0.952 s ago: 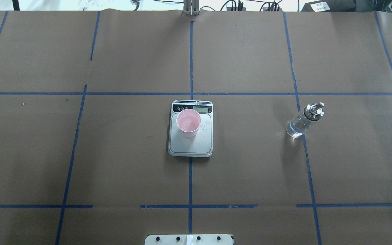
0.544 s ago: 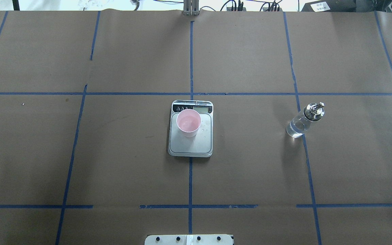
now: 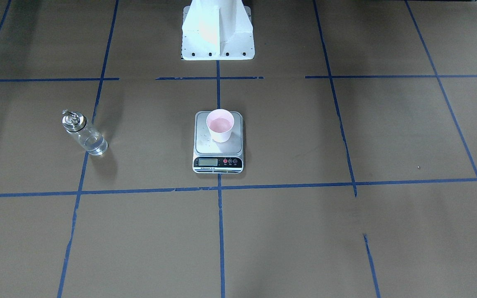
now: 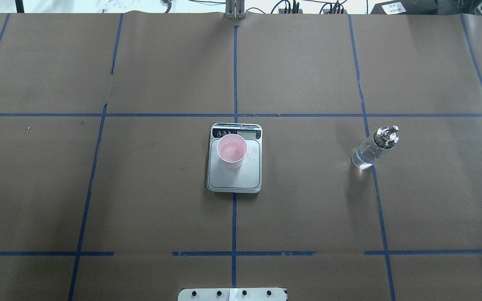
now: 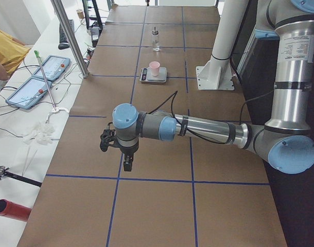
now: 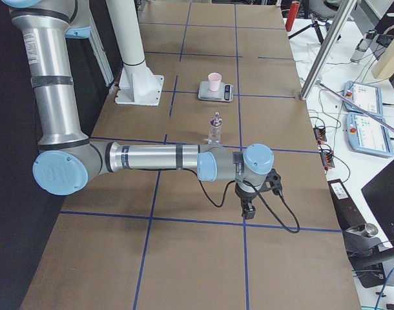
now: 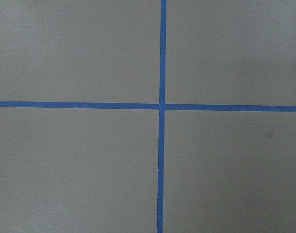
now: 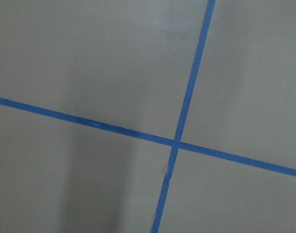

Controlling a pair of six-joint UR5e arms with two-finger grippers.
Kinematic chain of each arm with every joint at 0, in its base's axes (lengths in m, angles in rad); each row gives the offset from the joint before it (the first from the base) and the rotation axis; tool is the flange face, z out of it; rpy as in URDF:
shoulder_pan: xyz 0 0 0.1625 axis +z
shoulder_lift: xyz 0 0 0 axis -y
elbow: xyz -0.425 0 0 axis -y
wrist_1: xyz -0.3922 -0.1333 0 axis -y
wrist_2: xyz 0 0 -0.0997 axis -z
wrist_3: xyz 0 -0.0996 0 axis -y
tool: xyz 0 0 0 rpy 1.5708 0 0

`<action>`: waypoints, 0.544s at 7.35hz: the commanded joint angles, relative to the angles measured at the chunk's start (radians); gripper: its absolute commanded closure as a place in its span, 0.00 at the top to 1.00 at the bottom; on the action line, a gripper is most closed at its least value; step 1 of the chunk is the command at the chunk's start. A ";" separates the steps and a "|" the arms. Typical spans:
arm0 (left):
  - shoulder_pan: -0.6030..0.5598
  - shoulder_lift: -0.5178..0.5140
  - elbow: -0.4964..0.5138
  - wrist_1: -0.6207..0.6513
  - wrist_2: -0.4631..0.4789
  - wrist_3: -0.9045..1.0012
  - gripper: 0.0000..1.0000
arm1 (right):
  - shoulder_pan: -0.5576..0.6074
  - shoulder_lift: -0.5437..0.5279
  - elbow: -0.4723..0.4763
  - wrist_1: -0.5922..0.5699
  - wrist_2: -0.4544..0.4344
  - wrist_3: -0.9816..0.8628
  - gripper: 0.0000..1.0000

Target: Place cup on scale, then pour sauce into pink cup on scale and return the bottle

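The pale pink cup (image 4: 232, 150) stands upright on the silver scale (image 4: 234, 179) at the table's middle, near the display strip, with clear liquid in it. It also shows in the front view (image 3: 220, 124). The clear glass bottle (image 4: 370, 149) with a silver spout cap stands on the table to the right, apart from the scale, partly filled with clear sauce. My left gripper (image 5: 127, 164) shows only in the exterior left view and my right gripper (image 6: 248, 212) only in the exterior right view. Both hang over bare paper far from the objects, and I cannot tell whether they are open or shut.
Brown paper with a blue tape grid covers the table. The white robot pedestal (image 3: 218, 37) stands at the robot's edge. Small droplets lie on the scale platform. Tablets (image 5: 48, 67) and a metal post (image 5: 69, 36) stand on the operators' side. Both wrist views show only paper and tape.
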 commanded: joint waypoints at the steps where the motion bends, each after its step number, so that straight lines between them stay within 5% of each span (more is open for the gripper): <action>1: 0.002 0.003 -0.006 0.004 -0.004 0.001 1.00 | -0.001 -0.006 0.000 0.002 0.001 0.002 1.00; 4: 0.002 0.009 -0.006 0.005 -0.031 0.000 1.00 | -0.001 -0.006 0.000 0.002 0.001 0.005 1.00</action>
